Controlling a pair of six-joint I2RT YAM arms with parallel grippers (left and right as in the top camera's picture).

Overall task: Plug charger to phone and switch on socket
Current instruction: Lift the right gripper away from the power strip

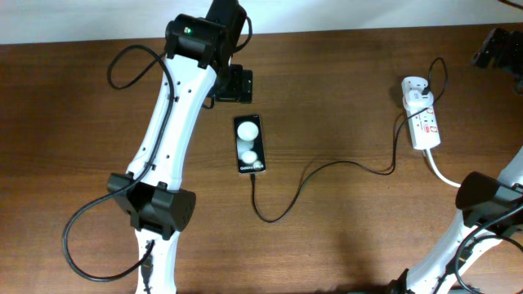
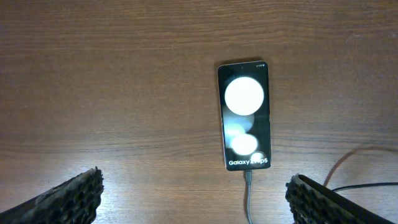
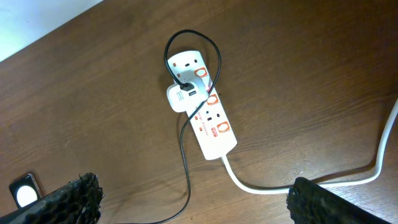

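Note:
The black phone (image 1: 249, 144) lies flat mid-table, showing two white spots and white lettering; it also shows in the left wrist view (image 2: 244, 116). The thin black charger cable (image 1: 327, 167) has its plug tip in the phone's near end (image 2: 248, 177) and runs right to a white adapter (image 3: 183, 96) on the white socket strip (image 1: 421, 118), which also shows in the right wrist view (image 3: 208, 118). My left gripper (image 2: 196, 199) is open and empty above the table, just behind the phone (image 1: 233, 86). My right gripper (image 3: 193, 199) (image 1: 497, 49) is open and empty, high beyond the socket.
A thick white cord (image 3: 261, 185) leaves the socket's near end and curves to the right table edge. The charger cable loops on the table between phone and socket (image 1: 274, 214). The table's far edge meets a pale wall (image 3: 37, 25).

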